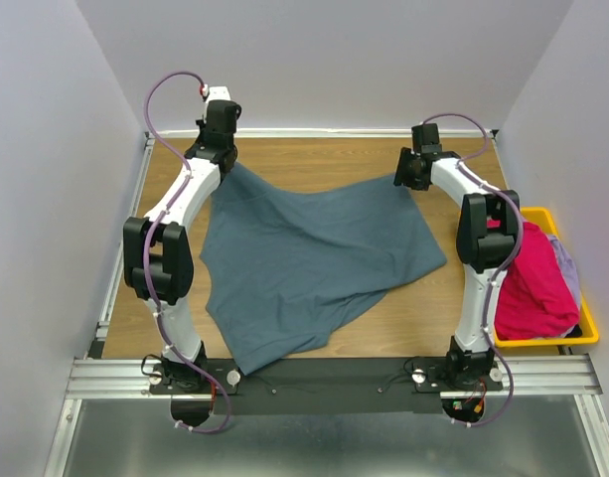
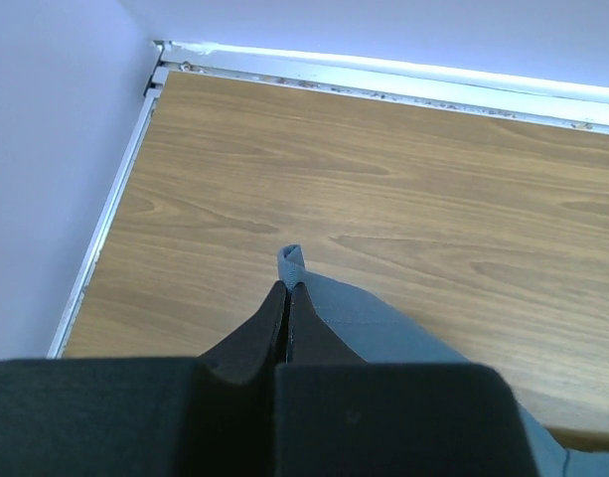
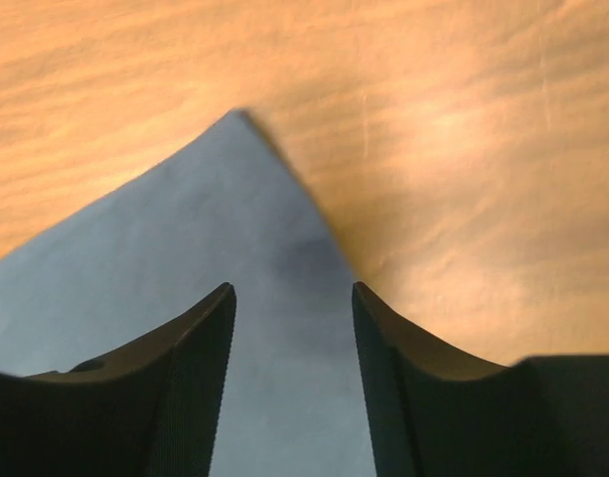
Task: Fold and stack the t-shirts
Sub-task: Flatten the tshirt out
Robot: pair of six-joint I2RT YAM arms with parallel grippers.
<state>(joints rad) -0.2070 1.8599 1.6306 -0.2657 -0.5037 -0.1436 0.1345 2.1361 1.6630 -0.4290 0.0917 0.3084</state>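
A slate blue-grey t-shirt (image 1: pixel 314 258) lies spread and rumpled across the wooden table (image 1: pixel 324 159). My left gripper (image 1: pixel 228 162) is shut on the shirt's far left corner; in the left wrist view a small fold of cloth (image 2: pixel 292 260) sticks out past the closed fingertips (image 2: pixel 287 291). My right gripper (image 1: pixel 400 177) is open at the shirt's far right corner; in the right wrist view the cloth corner (image 3: pixel 234 229) lies flat between and beyond the spread fingers (image 3: pixel 210 328). A magenta-pink t-shirt (image 1: pixel 532 288) and a pale grey-blue one (image 1: pixel 567 263) sit in the bin.
A yellow plastic bin (image 1: pixel 557 341) stands at the table's right edge beside the right arm. White walls close in the back and both sides. A metal rail (image 1: pixel 334 373) runs along the near edge, with the shirt's hem just reaching the black bar there.
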